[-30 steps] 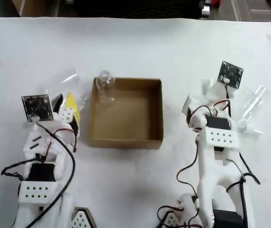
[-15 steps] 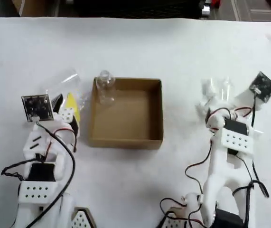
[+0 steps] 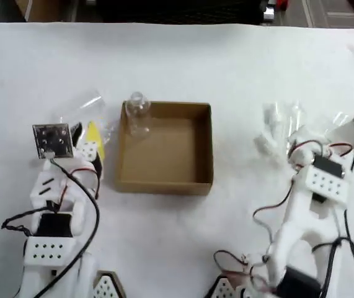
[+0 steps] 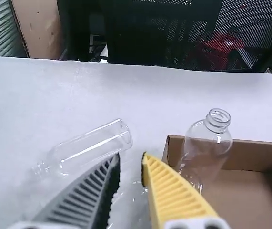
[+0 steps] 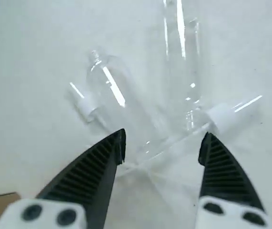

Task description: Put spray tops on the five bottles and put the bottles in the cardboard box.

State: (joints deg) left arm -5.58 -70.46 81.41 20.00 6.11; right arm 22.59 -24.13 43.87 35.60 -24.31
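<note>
Right wrist view: the right gripper (image 5: 164, 137) is hanging wide open over clear plastic bottles (image 5: 108, 83) lying on the white counter (image 5: 26, 71). Closing now?

Not yet, I'd be centring it on the white spray top (image 5: 223, 117) first.

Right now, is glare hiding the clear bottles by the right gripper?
Right wrist view: glare streaks run along the clear bottles, but their outlines and a white spray top read fine ahead of the open right gripper. High view: they almost vanish against the white table. Left wrist view: hardly any glare on the lying bottle.
</note>
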